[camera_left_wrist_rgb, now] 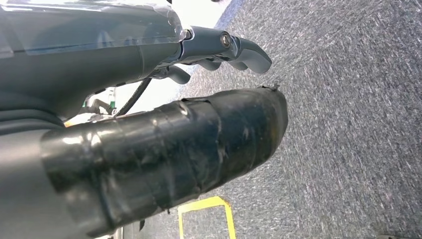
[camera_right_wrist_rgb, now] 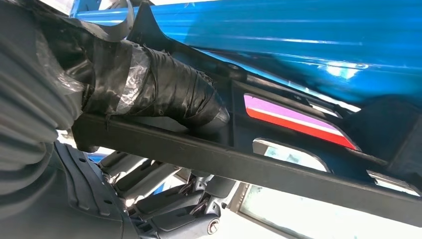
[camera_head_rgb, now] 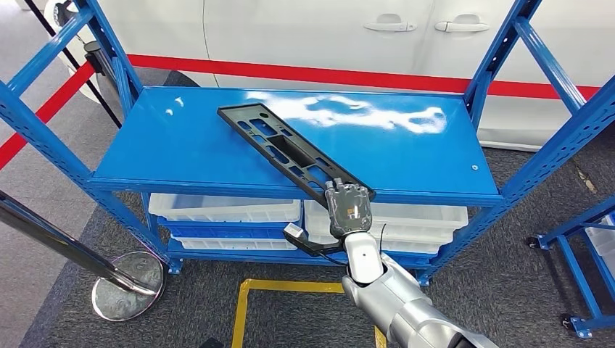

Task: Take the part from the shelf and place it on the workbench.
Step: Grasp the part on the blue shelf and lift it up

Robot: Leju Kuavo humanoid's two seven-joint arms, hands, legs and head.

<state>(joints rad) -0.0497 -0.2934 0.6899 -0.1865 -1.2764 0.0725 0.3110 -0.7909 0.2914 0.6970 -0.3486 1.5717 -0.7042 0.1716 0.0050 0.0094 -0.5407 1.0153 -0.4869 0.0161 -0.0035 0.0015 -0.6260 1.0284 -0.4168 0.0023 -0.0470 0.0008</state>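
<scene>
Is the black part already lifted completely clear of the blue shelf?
No, the black part lies across the blue shelf, only its near end overhanging.

no readable text, labels, brands or numbers anywhere. small orange mark on the back of the right hand point(camera_head_rgb: 349, 207) is too blurred to read. no markings legible on the part point(camera_head_rgb: 290, 151) or shelf point(camera_head_rgb: 181, 145).
</scene>
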